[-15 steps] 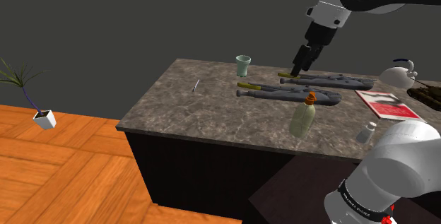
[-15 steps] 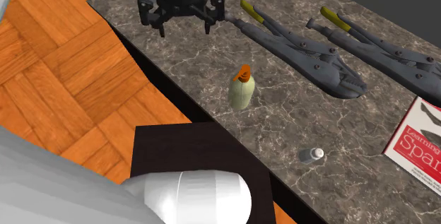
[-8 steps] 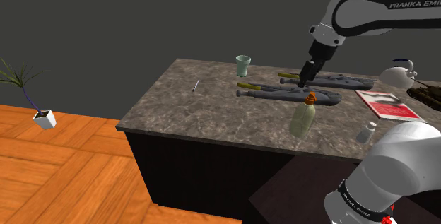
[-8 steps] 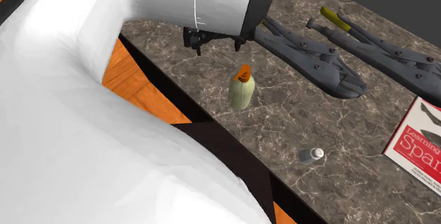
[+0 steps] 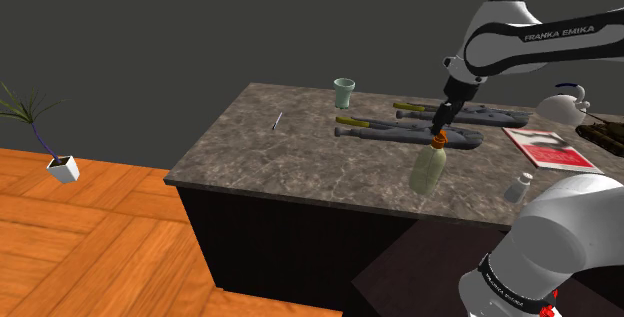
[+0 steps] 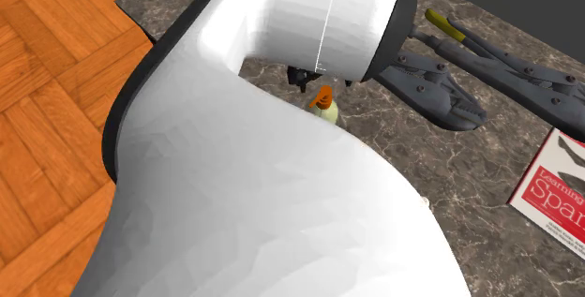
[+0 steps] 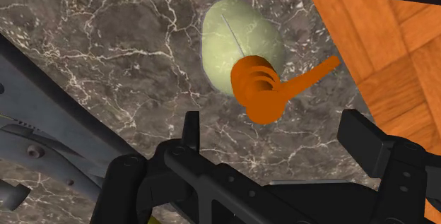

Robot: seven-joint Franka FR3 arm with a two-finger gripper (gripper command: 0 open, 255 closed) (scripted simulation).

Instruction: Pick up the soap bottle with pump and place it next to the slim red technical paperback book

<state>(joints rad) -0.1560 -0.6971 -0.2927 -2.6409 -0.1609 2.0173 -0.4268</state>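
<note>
The soap bottle (image 5: 428,168) stands upright near the counter's front edge, pale green with an orange pump (image 5: 438,139). My gripper (image 5: 440,125) hangs just above the pump, open and holding nothing. In the wrist view the bottle (image 7: 240,39) and its pump (image 7: 265,88) lie just ahead of the gripper (image 7: 275,132); its fingers (image 7: 189,127) stand wide apart and touch nothing. The red book (image 5: 545,148) lies flat at the shoulder view's right, also seen as the red book (image 6: 553,190). In the second exterior view the white arm hides most of the bottle; the orange pump (image 6: 322,95) peeks out.
Two long grey pliers-like tools (image 5: 410,132) (image 5: 462,115) lie behind the bottle. A pale green cup (image 5: 344,92) stands at the counter's back edge, and a small shaker (image 5: 518,187) stands near the front right. A white teapot (image 5: 566,105) stands beyond the book. The marble counter (image 5: 290,155) drops to wood floor at the left.
The gripper has come down and towards the counter's front, from above the grey tools to just over the bottle's pump. The arm now covers much of the second exterior view. Fingers stayed open.
</note>
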